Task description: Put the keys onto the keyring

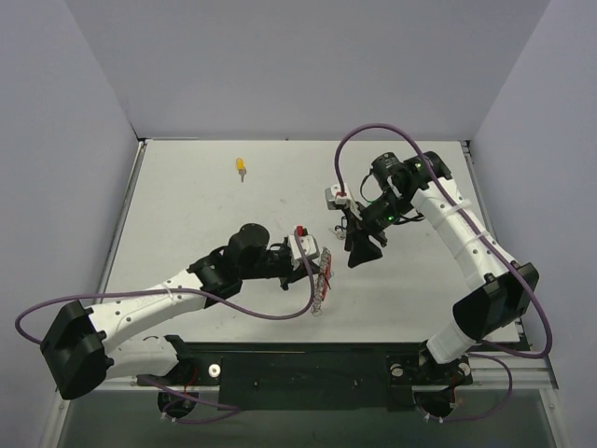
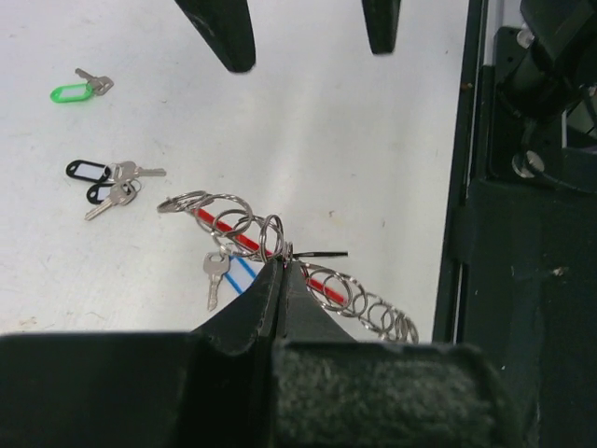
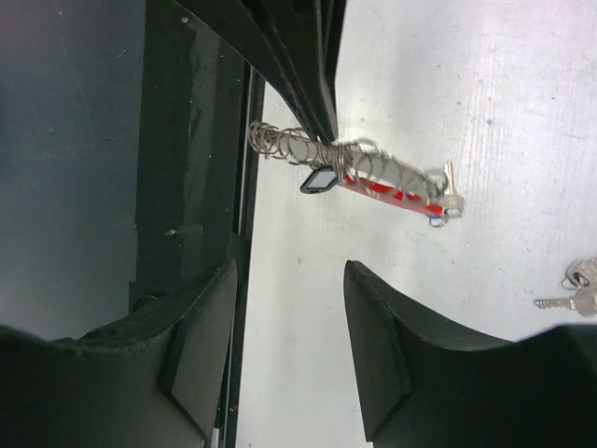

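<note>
Left fingers (image 2: 254, 306) tight on keyring (image 2: 224, 227) — right fingers (image 3: 198, 359) apart, nearby

The right fingers (image 3: 201, 355) stand apart at the bottom, nothing between them. Beyond them the keyring (image 3: 373, 185), a red stretch wrapped in silver rings, lies slanted over the white surface (image 3: 466, 84). The left fingers (image 3: 298, 65) come down from the top and meet it near a black tag (image 3: 319, 181). A silver key (image 3: 450, 194) lies beyond its right end; more keys (image 3: 576, 289) lie well apart at the right edge
</note>
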Robot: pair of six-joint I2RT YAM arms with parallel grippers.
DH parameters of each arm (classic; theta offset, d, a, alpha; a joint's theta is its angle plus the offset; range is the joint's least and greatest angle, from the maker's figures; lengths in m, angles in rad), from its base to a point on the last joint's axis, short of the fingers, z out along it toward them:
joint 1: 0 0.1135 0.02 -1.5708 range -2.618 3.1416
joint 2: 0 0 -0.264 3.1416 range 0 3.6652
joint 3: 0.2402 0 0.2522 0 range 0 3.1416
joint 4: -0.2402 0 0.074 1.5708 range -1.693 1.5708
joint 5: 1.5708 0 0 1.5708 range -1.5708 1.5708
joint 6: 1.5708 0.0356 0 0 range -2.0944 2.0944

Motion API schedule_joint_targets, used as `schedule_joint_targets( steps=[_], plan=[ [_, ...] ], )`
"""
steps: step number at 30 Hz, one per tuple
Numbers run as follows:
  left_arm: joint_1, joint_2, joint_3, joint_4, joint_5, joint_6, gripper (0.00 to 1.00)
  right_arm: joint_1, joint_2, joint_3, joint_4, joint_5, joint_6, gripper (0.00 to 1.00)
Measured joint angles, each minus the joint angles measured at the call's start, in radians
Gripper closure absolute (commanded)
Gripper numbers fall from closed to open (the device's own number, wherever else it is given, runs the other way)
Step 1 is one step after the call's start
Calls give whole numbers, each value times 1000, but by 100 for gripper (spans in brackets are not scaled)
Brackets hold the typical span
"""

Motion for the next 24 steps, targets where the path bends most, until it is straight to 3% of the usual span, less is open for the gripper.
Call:
schedule_joint_targets(
  steps=[13,24],
  plan=[
    [-158,134,275,-528,-283,414,100,-130,3,-68,-2,-33,-28,54],
    [-186,219,373,-720,-389,484,100,-132,13,-90,-2,-53,-64,54]
  ],
)
